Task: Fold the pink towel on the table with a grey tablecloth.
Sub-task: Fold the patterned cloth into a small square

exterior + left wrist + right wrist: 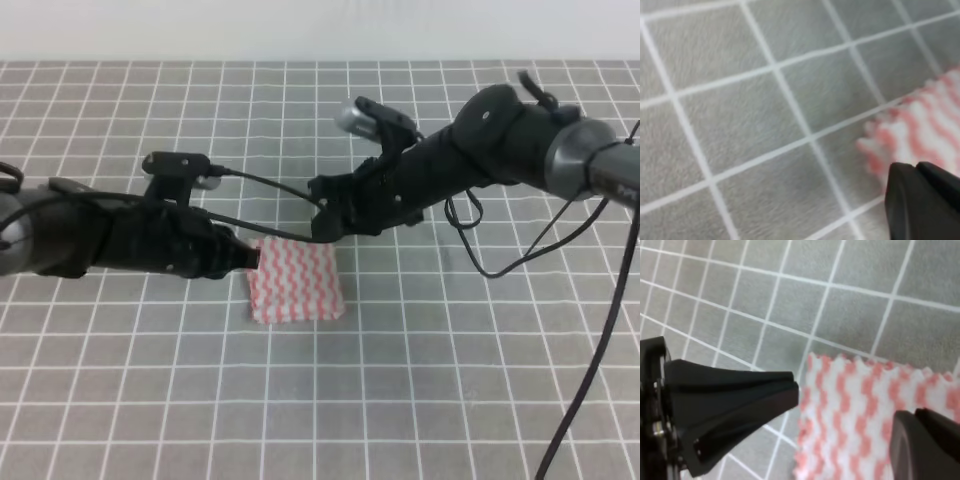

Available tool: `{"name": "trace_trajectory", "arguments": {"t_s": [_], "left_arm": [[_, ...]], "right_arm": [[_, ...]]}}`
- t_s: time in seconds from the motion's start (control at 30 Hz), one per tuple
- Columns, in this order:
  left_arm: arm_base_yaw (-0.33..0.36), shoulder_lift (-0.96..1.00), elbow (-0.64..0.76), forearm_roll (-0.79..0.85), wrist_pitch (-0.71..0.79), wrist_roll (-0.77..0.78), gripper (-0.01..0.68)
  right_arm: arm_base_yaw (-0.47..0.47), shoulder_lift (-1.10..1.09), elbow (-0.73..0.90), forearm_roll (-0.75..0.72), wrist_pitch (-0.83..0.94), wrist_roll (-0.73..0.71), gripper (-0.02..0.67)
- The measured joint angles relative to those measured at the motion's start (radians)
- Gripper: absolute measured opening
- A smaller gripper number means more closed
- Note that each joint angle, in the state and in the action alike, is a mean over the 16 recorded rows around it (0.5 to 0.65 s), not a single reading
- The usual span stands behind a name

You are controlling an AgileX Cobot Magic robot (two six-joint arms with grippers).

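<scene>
We see the pink towel (296, 281) lying flat near the middle of the tabletop with its grey tablecloth (420, 380), a small rectangle of pink-red and white zigzag stripes covering a couple of the white grid squares, its edges pinked. Our left end effector (250, 257) sits at the towel's upper left corner, coming in low from the left; in the left wrist view only one dark fingertip (922, 200) shows at the lower right, just over the towel's blurred corner (920, 125), so we cannot tell whether this end effector is open or closed. Our right end effector (322, 225) reaches across from the right and hangs at the towel's far edge near its upper right corner. In the right wrist view its two dark fingers (730, 400) stand wide apart, with the striped cloth (850, 410) lying between them and nothing gripped. Black cables (590, 340) trail from the right arm across the grid.
</scene>
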Motion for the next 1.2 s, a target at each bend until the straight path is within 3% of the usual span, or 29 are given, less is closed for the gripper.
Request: {"name": "trace_trajectory", "arguments": {"t_s": [0.67,0.93,1.2], "left_arm": [[0.0,-0.044,0.007,-0.027,-0.026,0.073,-0.001],[0.0,-0.25,0.096,-0.047,-0.089,0.085,-0.001],[0.0,-0.592,0.307,-0.102,-0.182,0.091,-0.001]], "right_arm": [[-0.052,-0.021,0.0,-0.066,0.056,0.005,-0.015],[-0.077,-0.19,0.045,-0.18,0.099,0.018,-0.015],[-0.079,-0.453,0.237,-0.249,0.065,0.032,-0.015]]}}
